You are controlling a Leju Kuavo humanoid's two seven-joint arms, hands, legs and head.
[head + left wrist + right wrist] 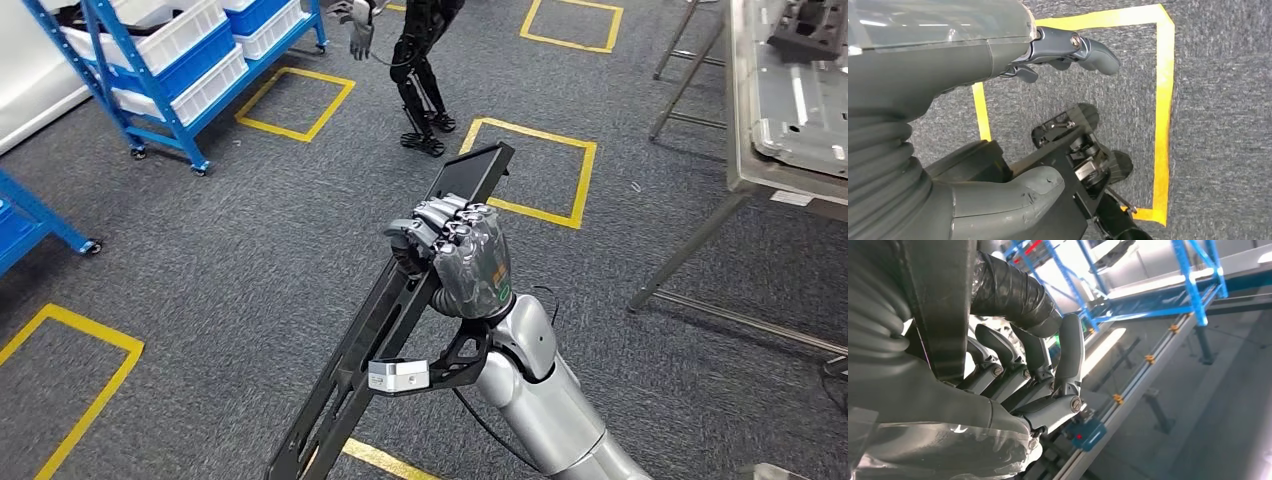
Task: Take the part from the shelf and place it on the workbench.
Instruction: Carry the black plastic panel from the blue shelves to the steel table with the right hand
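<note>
Long black part [385, 330] gripped by right hand [462, 255] above grey carpet, bench [790, 120] well apart from part, left hand [998, 55] open, nothing held

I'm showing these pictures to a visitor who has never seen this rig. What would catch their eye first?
First the right hand in the middle of the head view, gripping a long black part that slants up from the lower edge over grey carpet marked with yellow tape squares. Next, another robot's dark legs standing at the top, with a blue shelf of white bins at upper left. A metal workbench stands at the right edge.
</note>
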